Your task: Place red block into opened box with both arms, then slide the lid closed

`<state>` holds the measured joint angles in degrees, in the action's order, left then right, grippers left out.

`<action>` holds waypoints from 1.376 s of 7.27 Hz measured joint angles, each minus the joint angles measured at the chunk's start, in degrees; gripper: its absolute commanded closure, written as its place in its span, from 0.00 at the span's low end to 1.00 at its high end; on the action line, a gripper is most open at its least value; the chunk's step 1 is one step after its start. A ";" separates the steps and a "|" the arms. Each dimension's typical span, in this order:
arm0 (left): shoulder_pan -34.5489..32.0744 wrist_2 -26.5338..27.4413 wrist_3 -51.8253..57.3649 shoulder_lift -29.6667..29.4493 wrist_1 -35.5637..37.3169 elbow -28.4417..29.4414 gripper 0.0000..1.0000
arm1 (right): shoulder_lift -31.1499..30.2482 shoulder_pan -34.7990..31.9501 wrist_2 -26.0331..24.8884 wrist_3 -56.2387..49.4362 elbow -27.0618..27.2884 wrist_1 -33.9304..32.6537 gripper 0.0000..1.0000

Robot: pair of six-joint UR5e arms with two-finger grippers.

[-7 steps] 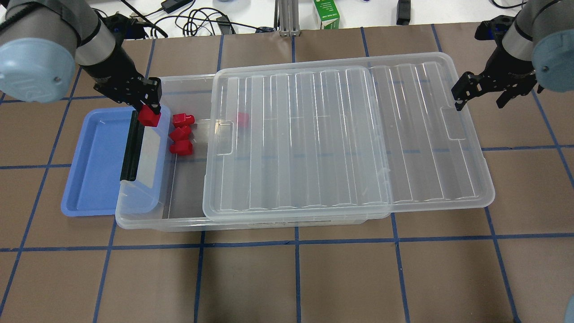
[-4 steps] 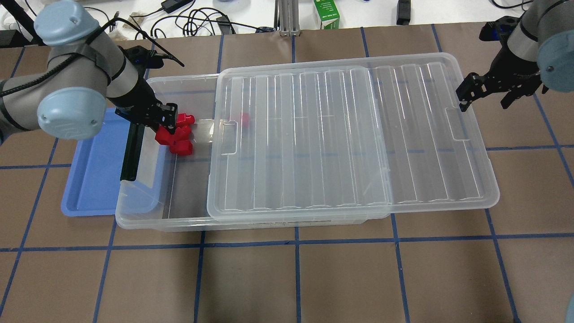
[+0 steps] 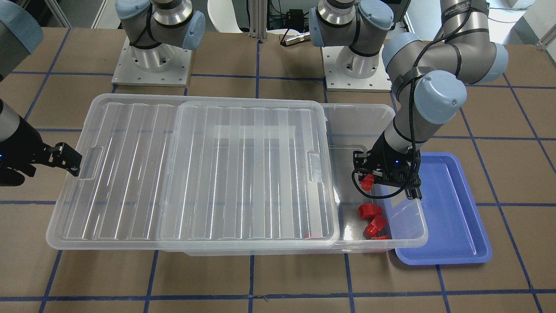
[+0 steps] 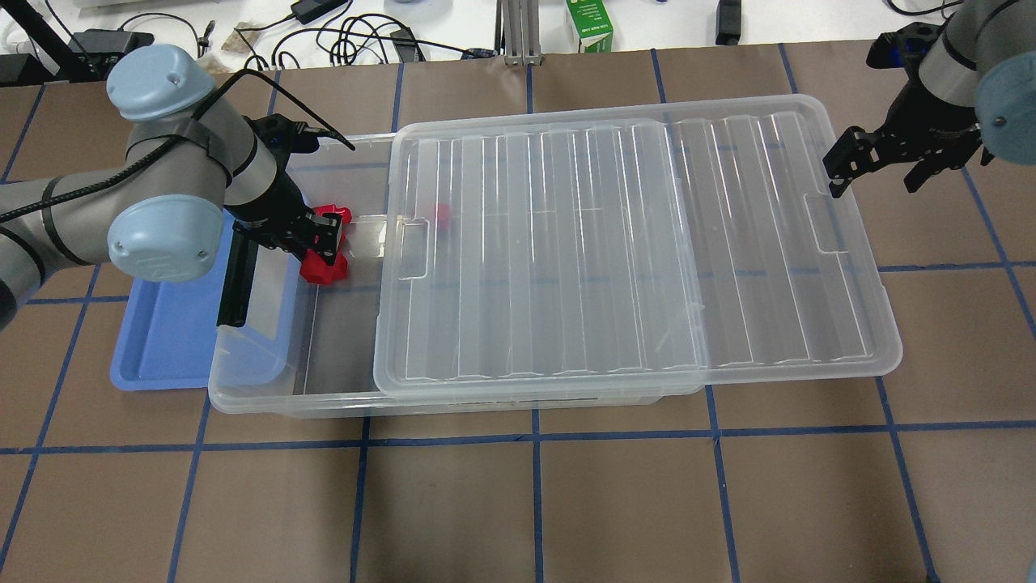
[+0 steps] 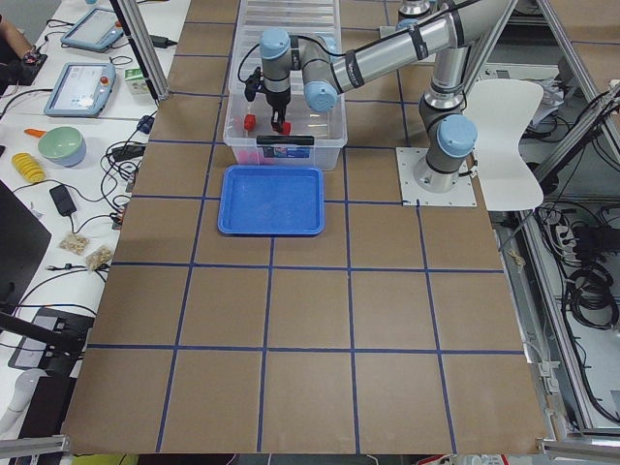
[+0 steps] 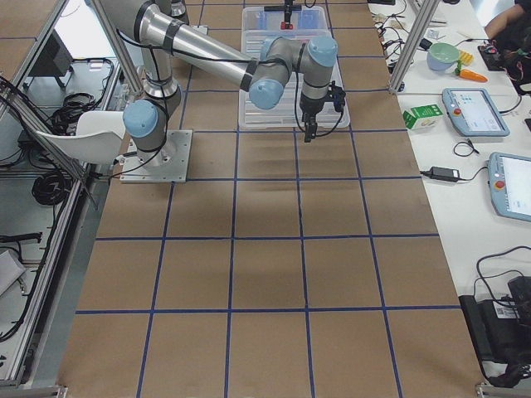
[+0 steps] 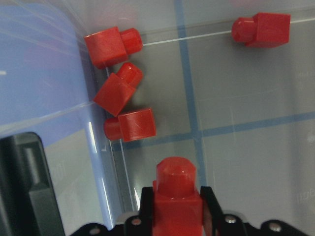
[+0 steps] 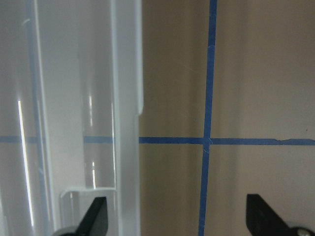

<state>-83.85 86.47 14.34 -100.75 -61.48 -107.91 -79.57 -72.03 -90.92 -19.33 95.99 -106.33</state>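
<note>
Taped table [image 4: 534, 502]: left gripper [image 3: 368, 180] clamps red block [image 7: 176, 194] over box's [image 4: 243, 387] open end; I'd lower before release, probably clear of loose blocks [image 7: 120, 88]. Right gripper [image 4: 880, 176] spread, empty.

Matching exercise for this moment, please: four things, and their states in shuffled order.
1. left gripper
2. right gripper
3. lid
4. blue tray

A. open, beside the lid's short end
B. holds no blocks
C. shut on a red block
D. covers only part of the box

Pairs: 1-C, 2-A, 3-D, 4-B.
</note>
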 measured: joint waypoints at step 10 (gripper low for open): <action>1.22 0.35 0.53 -0.59 3.54 0.66 0.00 | -11.88 -0.32 -0.95 3.64 -6.65 21.70 0.00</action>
<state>-82.63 86.83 14.87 -101.34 -57.94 -107.25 -91.45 -72.35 -91.88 -15.69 89.34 -84.63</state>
